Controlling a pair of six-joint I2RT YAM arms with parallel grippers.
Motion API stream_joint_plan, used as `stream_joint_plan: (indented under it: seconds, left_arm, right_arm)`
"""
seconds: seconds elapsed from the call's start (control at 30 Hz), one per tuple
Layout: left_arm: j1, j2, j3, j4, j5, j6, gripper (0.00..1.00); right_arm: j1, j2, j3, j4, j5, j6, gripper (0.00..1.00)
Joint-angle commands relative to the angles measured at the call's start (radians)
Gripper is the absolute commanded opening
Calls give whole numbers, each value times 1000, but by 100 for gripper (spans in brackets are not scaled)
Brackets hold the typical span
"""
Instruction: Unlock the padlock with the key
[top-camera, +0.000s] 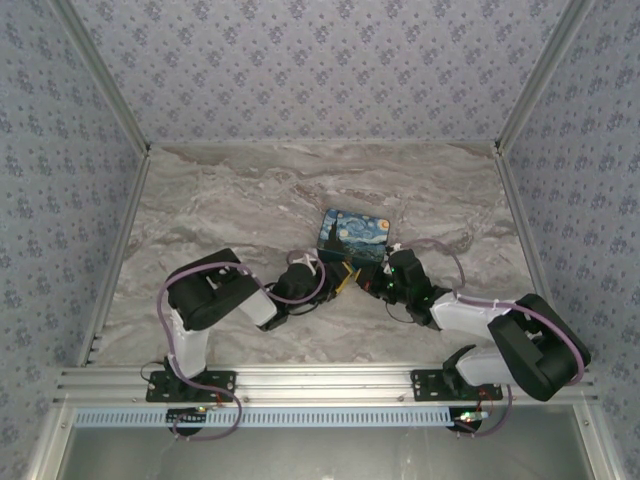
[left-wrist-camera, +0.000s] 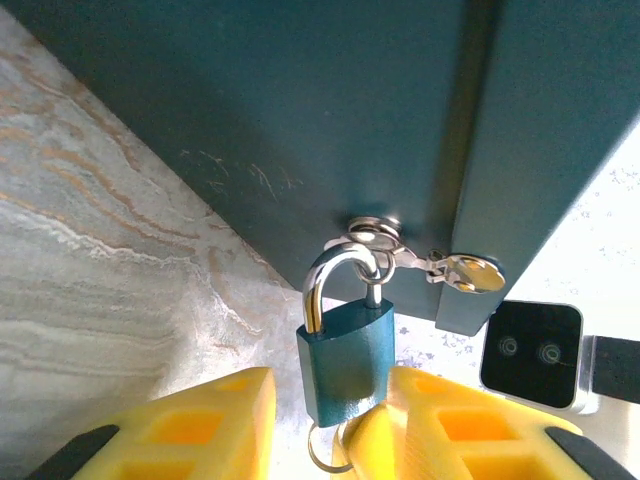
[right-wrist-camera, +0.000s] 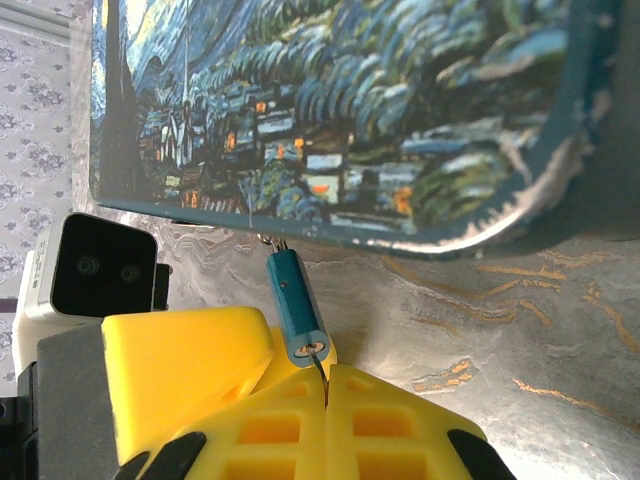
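The small blue padlock with a thin metal shackle (left-wrist-camera: 345, 360) hangs from a hasp on the near face of the starry-night printed box (top-camera: 355, 235). The box stands near the middle of the marbled table (top-camera: 250, 200), slightly toward its right edge.

The left tool (left-wrist-camera: 330, 400) has its yellow fingers apart, one on each side of the padlock body. The right tool (right-wrist-camera: 326, 378) is pinched together on the thin dark metal key (right-wrist-camera: 319, 366). The key's tip meets the keyhole; how deep it sits cannot be told.

The step in hand appears to be seating and turning the key:
- Steady the free-hanging body first.
- Push along the keyway.
- Rotate without side load.

Both tools crowd the box face. Open table lies toward the near edge for withdrawal.
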Motion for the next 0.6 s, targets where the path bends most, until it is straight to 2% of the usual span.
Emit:
stream_joint_plan:
  seconds: [0.0, 0.57]
  left_arm:
    - [-8, 27, 19, 39, -26, -23, 33]
    - [-9, 84, 44, 71, -35, -85, 33]
  right_arm:
    - [8, -13, 22, -22, 9, 19, 0]
    - [11, -18, 22, -16, 3, 38, 0]
